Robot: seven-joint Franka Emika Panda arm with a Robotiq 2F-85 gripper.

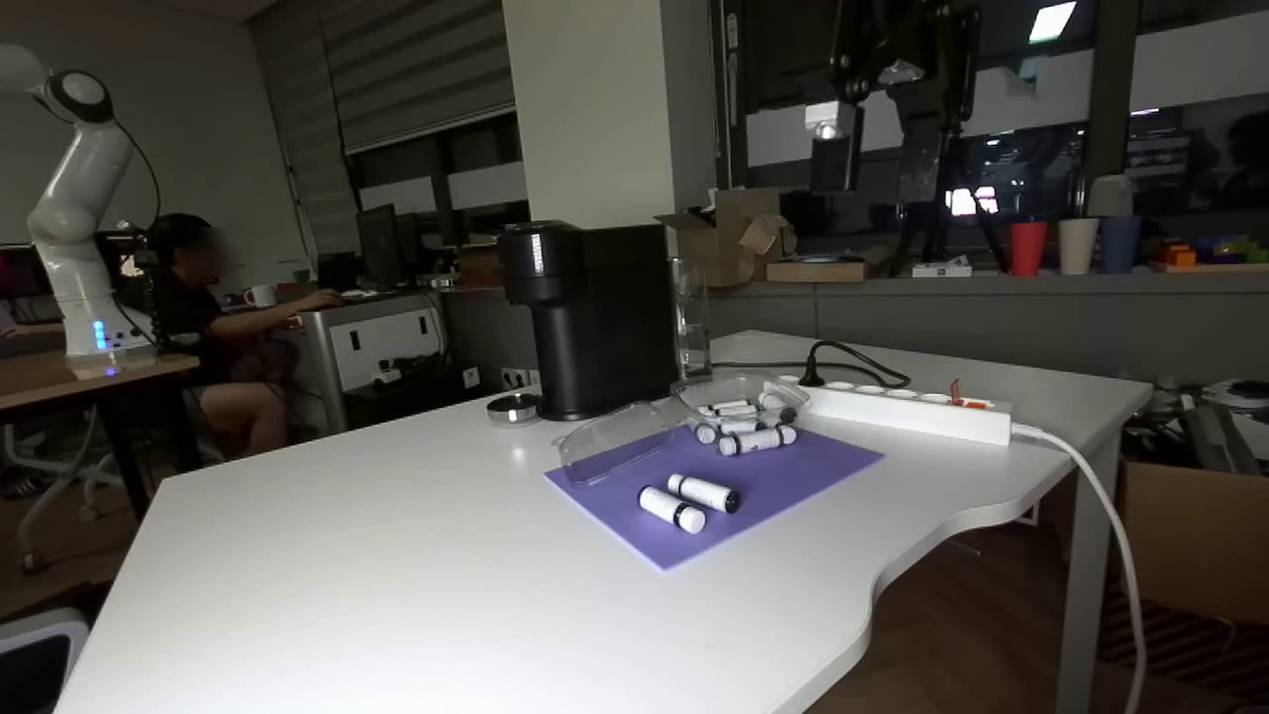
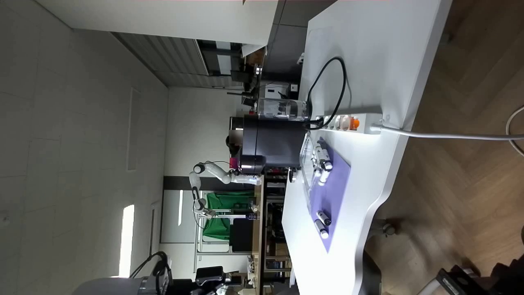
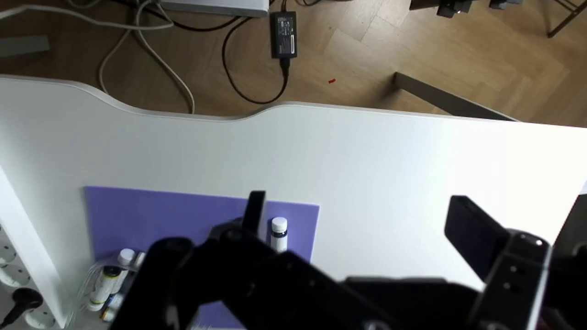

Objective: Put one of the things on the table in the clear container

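one small stubby white cylinder with dark band and white cap (image 1: 672, 509), lying flat near the corner of a flat purple rectangular mat (image 1: 758, 481) on a large white smooth-topped table (image 1: 397, 555); listed here as the piece for placing. just beside it: one white cylinder with black end (image 1: 704, 493), nearly parallel, ends reversed. handling, by judgement: light, stiff, smooth and apt to roll, not notably fragile; best taken across mid-barrel, one pad to each side, off the cap, the neighbour leaving little room. long axis: flat along the mat, slantwise in an exterior view, capped end pointing toward the table's curving edge. destination: one low see-through plastic container (image 1: 686, 399), open, similar cylinders in or against it; which are inside, hard to tell. one black two-fingered claw (image 3: 359, 219): fingers spread wide, nothing between them, well apart from the pieces.
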